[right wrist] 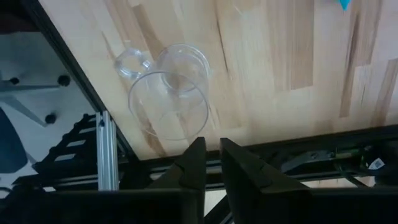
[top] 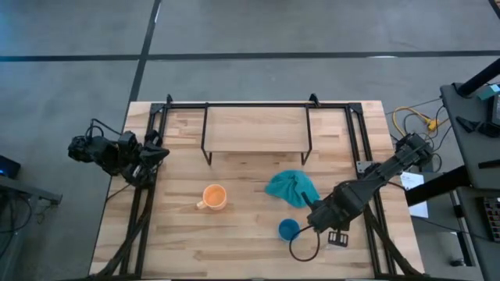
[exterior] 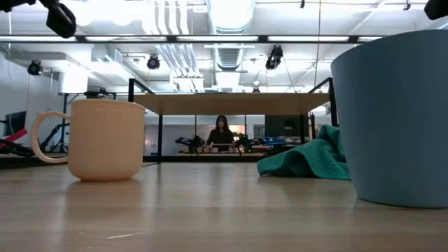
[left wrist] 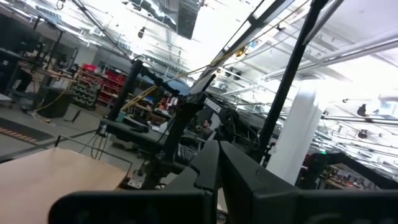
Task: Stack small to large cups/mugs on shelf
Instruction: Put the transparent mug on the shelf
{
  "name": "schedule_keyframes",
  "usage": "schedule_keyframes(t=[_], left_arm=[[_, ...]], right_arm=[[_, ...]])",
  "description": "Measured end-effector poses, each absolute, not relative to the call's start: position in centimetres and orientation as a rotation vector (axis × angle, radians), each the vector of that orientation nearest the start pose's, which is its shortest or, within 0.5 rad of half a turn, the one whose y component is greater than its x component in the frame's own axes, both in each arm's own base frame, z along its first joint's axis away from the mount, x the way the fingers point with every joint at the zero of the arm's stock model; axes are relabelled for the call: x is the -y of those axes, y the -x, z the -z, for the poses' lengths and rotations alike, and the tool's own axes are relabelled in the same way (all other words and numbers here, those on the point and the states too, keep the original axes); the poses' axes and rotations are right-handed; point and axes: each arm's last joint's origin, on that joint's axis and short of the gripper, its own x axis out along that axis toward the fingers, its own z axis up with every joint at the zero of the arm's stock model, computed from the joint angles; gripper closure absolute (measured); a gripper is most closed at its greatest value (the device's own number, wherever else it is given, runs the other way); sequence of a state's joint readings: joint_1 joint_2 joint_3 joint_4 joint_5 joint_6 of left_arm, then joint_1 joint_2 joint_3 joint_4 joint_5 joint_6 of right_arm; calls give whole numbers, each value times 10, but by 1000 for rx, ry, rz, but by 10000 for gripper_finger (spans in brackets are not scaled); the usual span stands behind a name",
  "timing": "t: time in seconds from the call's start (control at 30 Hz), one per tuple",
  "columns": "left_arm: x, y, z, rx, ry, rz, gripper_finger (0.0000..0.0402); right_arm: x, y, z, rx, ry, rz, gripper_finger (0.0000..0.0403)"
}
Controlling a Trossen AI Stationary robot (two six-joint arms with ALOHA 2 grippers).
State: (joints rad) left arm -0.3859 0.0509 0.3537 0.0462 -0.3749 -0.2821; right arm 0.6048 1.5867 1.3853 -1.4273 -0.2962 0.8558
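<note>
Wooden table (top: 234, 234) carries an orange mug (top: 213, 197), a blue cup (top: 288, 229), a teal cloth (top: 292, 188) and a clear glass cup (right wrist: 171, 93). The shelf (top: 255, 129) stands at the far edge.

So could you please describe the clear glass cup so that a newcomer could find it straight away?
Start at the wooden table and go to its front edge, near the right gripper. The clear glass cup stands there beside the blue cup. Unlike the blue cup and the orange mug, it is see-through.
</note>
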Motion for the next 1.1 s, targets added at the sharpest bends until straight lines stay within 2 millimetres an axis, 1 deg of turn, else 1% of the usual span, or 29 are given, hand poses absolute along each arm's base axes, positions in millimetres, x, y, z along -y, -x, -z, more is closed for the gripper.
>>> schedule_keyframes(t=[0.27, 0.33, 0.43, 0.57, 0.67, 0.77, 1.1], left_arm=[[13, -59, -282, 329, 412, 62, 402], [13, -60, -282, 328, 411, 62, 402], [13, -60, -282, 327, 411, 61, 402], [13, -60, -282, 327, 410, 62, 402], [13, -60, -282, 327, 410, 62, 402], [13, -60, -282, 327, 410, 62, 402], [13, -60, -282, 328, 411, 63, 402]], right_arm=[[-164, -218, -281, -1793, -412, 106, 292], [-167, -218, -280, -1783, -431, 82, 282], [-173, -215, -280, -1784, -413, 60, 271], [-181, -213, -272, -1812, -378, 62, 266], [-186, -216, -265, -1846, -380, 66, 266], [-191, -220, -254, -1869, -348, 81, 266], [-199, -231, -220, -1935, -229, 116, 266]])
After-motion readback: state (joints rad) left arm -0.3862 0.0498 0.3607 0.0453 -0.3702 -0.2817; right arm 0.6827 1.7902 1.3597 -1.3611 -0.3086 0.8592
